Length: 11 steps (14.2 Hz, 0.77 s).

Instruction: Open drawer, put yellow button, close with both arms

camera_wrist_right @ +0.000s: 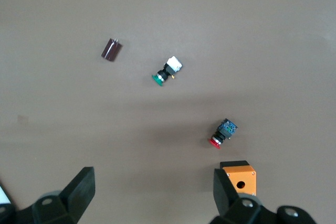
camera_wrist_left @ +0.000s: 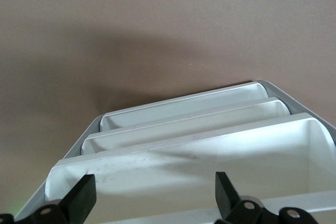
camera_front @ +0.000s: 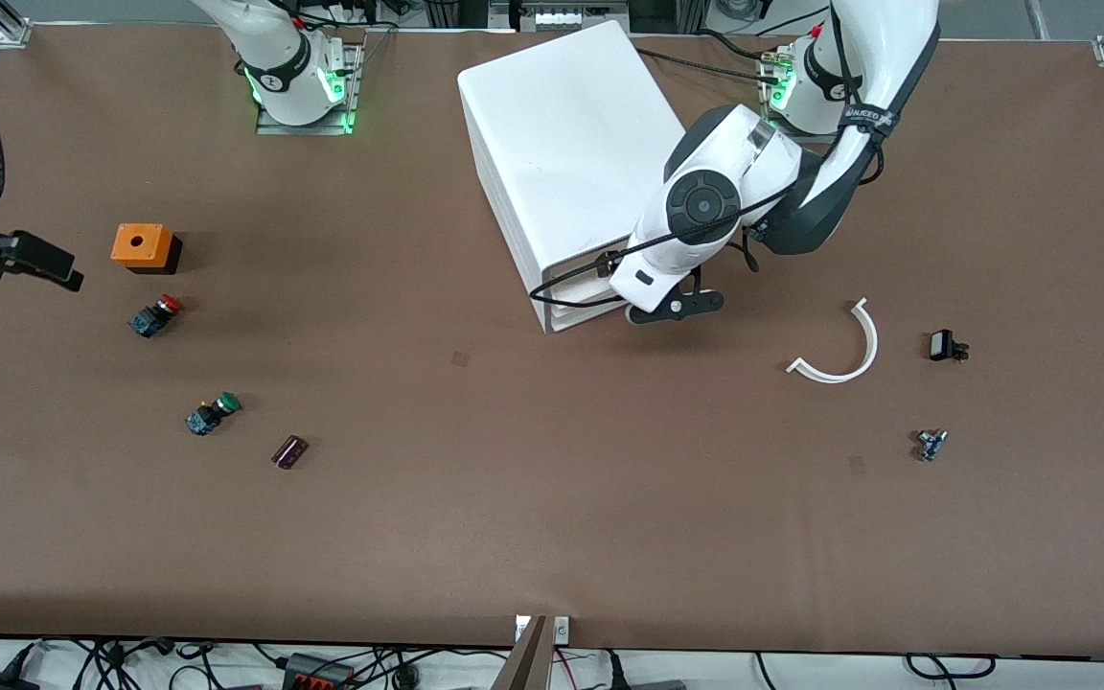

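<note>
Hardly any writing to be read here. A black strap [camera_front: 866, 117] around the left arm [camera_front: 883, 57] carries small white lettering, possibly a brand name, too tiny to make out. The cabinet [camera_front: 566, 134], the buttons and the orange box [camera_front: 142, 245] show no labels.

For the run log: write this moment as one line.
left claw: open, at cabinet's drawer | right claw: open, moving high above table
</note>
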Tool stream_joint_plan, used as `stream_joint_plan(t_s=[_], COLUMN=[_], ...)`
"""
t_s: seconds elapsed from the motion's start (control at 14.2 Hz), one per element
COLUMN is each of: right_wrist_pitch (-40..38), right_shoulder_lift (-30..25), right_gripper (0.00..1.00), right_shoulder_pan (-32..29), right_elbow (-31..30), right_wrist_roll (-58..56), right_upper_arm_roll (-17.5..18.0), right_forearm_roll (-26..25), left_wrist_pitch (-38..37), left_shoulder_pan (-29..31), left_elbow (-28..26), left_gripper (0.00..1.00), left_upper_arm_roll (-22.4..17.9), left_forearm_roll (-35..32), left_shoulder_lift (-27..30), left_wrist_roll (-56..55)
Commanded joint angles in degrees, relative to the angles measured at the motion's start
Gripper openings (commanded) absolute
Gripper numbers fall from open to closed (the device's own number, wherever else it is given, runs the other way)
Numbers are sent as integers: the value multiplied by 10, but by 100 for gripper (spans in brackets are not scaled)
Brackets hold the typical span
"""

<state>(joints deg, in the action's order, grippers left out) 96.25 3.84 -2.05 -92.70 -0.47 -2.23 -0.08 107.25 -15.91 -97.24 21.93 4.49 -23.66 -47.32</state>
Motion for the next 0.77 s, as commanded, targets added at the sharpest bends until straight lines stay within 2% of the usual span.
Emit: stream_joint_plan(t_s=[0.0, 0.14, 0.28, 0.42, 0.7], right_wrist_pitch=[18, 18, 15, 12, 12], right_shoulder_lift=[-35, -37, -37, -30, -30], right_gripper=[100, 100, 100, 100, 100], right_shoulder_pan=[-7, -5, -5, -6, -7], right_elbow=[-47, -49, -48, -41, -41], right_wrist_roll=[-12, -7, -7, -17, -9], right_upper_arm_roll=[8, 9, 10, 10, 10], right_forearm_roll=[-7, -7, -8, -7, -4], left_wrist_pitch=[-14, -22, -56, -75, -100], left_shoulder_pan=[8, 20, 52, 84, 146], left_elbow=[-6, 18, 63, 92, 116], left_gripper=[100, 100, 100, 100, 100], left_upper_arm_roll=[5, -1, 0, 0, -2], left_forearm_roll=[3, -6, -60, -108, -133], left_shoulder_lift=[18, 19, 19, 19, 32], left_wrist_roll=[1, 2, 16, 83, 188])
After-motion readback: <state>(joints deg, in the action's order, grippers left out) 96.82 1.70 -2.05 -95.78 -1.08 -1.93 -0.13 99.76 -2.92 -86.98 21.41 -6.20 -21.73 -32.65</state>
